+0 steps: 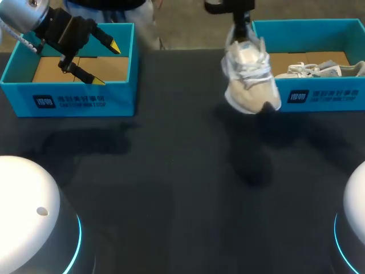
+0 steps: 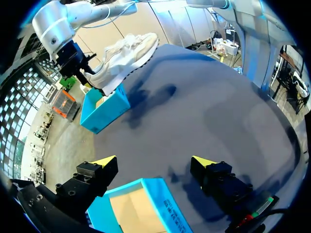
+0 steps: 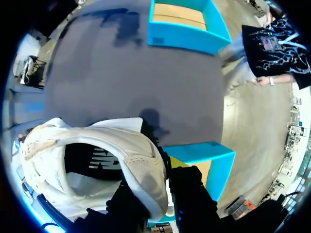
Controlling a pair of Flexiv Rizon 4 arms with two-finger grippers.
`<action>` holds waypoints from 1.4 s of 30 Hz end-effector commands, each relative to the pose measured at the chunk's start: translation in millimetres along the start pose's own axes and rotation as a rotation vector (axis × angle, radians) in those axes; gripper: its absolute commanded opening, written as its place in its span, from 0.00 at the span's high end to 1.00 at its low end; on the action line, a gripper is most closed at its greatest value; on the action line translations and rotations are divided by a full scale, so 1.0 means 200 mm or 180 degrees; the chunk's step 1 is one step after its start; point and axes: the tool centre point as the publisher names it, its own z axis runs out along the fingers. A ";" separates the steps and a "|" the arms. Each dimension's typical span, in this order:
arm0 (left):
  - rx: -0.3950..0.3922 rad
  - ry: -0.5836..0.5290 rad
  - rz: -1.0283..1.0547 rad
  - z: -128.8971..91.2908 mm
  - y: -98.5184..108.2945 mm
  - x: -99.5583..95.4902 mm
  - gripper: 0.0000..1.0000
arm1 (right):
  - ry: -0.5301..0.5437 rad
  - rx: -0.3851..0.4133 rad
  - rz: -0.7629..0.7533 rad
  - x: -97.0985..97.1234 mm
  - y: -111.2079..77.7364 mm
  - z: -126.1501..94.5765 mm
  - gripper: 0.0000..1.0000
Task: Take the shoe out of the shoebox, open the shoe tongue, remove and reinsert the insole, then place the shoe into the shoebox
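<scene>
A white shoe (image 1: pixel 251 77) hangs in the air above the table, just left of the right blue shoebox (image 1: pixel 319 97). My right gripper (image 1: pixel 242 25) is shut on its heel collar from above. In the right wrist view the shoe (image 3: pixel 92 160) fills the space ahead of the gripper (image 3: pixel 160 194), and the heel rim is pinched between the dark fingers. My left gripper (image 1: pixel 106 64) hovers open over the left blue shoebox (image 1: pixel 68 97) and holds nothing. In the left wrist view that gripper (image 2: pixel 154 161) stands wide above the box (image 2: pixel 146 204), with the shoe (image 2: pixel 126 51) far ahead.
A second white shoe (image 1: pixel 319 69) lies in the right shoebox. The left shoebox shows only its cardboard floor (image 1: pixel 51 68). Dark tabletop (image 1: pixel 182 182) lies between the two boxes and toward the near edge.
</scene>
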 end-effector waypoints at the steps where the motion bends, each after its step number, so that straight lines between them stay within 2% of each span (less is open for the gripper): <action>1: -0.0010 0.0010 -0.0001 0.00 0.00 0.00 0.00 | -0.0017 -0.0090 0.0022 -0.09 -0.13 0.04 1.00; 9: -0.0010 0.0010 -0.0001 0.00 0.00 0.00 0.00 | -0.0115 -0.0008 0.0033 -0.26 -0.33 0.08 1.00; 17: -0.0010 0.0010 -0.0001 0.00 0.00 0.00 0.00 | -0.0029 -0.0050 0.0123 -0.40 -0.55 0.24 1.00; 25: -0.0010 0.0010 -0.0001 0.00 0.00 0.00 0.00 | -0.0066 0.0023 0.0189 -0.53 -0.71 0.35 1.00; 33: -0.0010 0.0010 -0.0001 0.00 0.00 0.00 0.00 | -0.0153 0.0104 0.0228 -0.64 -0.83 0.44 1.00; 42: -0.0010 0.0010 -0.0001 0.00 0.00 0.00 0.00 | -0.0154 0.0115 0.0591 -0.76 -1.01 0.51 1.00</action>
